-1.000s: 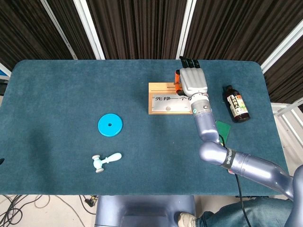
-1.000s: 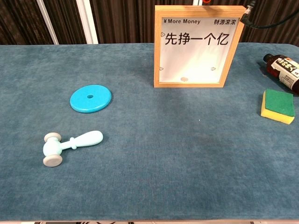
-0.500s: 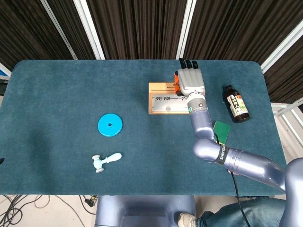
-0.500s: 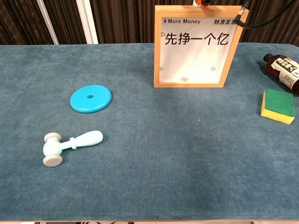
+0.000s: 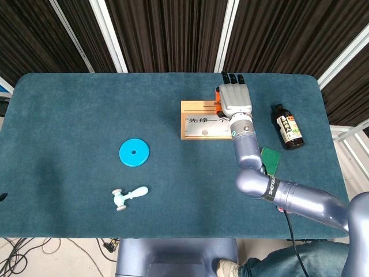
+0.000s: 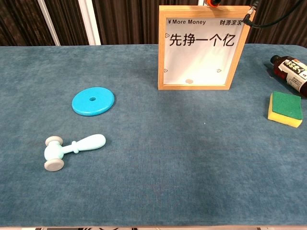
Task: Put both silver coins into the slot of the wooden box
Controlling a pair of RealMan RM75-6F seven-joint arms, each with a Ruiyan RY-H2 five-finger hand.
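Teal felt table [image 5: 69,115]: right hand [image 5: 234,99] hovers over wooden box [image 6: 205,47] top, upper right of centre, presumably aligning with its slot; grasp unreadable, silver coins unseen.

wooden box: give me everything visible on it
The wooden box stands upright at the table's far side, right of centre. Light wood frame around a white front panel printed "¥ More Money" over large black Chinese characters, with a small coin-like mark low in the panel. The right hand is above its right end, its orange part showing at the top edge; contact unclear.
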